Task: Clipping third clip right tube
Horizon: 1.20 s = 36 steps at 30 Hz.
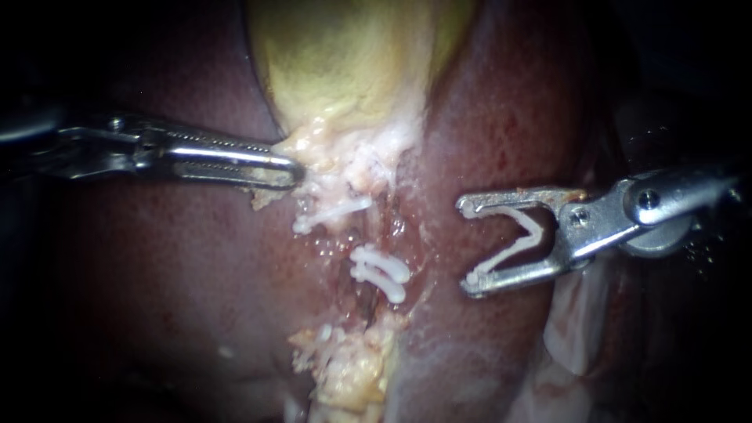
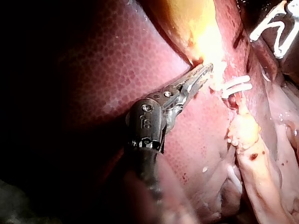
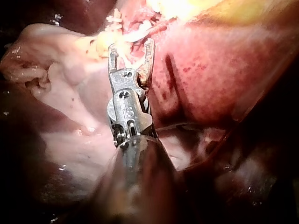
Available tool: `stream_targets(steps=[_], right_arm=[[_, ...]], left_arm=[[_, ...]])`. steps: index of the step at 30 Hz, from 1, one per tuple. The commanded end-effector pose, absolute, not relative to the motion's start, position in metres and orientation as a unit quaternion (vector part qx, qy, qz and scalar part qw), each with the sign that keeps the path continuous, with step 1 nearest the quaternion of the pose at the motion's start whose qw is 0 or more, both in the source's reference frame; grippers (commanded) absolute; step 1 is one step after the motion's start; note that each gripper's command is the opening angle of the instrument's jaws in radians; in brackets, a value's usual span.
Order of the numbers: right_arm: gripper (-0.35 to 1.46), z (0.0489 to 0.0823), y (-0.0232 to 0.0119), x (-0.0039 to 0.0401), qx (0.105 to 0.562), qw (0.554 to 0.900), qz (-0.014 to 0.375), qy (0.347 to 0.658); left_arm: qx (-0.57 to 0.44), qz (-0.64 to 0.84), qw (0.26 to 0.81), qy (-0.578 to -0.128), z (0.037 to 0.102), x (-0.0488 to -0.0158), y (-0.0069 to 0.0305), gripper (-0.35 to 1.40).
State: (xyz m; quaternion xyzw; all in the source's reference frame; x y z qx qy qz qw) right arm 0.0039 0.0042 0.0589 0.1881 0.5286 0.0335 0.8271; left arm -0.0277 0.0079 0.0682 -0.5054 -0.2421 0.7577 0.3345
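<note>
Reaching in level from right, right instrument (image 1: 470,245) hovers over liver (image 1: 509,117), end effector spread wide, holding open white clip (image 1: 521,235), apart from right tube (image 1: 365,296) bearing two clips (image 1: 381,272). Left instrument (image 1: 294,171) level, end effector closed on pale tissue (image 1: 345,157) below gallbladder (image 1: 345,63).

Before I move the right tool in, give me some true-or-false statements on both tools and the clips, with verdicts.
1. The right tool holds an open clip between its jaws. True.
2. That clip is already closed around tissue. False: it is spread open over the liver, apart from the clips already placed.
3. Two placed clips lie side by side in the dissected strip. True.
4. The left tool's jaws stand wide open. False: they lie together, tip in the whitish tissue just below the gallbladder.
</note>
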Motion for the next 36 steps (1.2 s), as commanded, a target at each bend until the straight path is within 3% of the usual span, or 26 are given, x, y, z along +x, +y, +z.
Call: stream_targets(steps=[1,12,17,27,36], right_arm=[[0.5,0.059,0.0042,0.0039,0.188,0.827,0.033,0.529],[0.5,0.059,0.0041,0.0041,0.188,0.827,0.034,0.528],[0.5,0.0592,0.0041,0.0046,0.187,0.828,0.035,0.528],[0.5,0.0629,0.004,0.0072,0.256,0.793,0.104,0.543],[0.5,0.0682,0.0052,0.0096,0.277,0.765,0.158,0.56]], left_arm=[[-0.505,0.757,0.334,-0.244,0.0678,-0.0273,0.008,-0.35],[-0.504,0.752,0.353,-0.235,0.0622,-0.021,0.0106,-0.35],[-0.507,0.752,0.354,-0.23,0.0615,-0.0206,0.0112,-0.35],[-0.507,0.752,0.354,-0.229,0.0616,-0.0208,0.0109,-0.35],[-0.507,0.752,0.355,-0.228,0.0616,-0.021,0.0109,-0.35]])
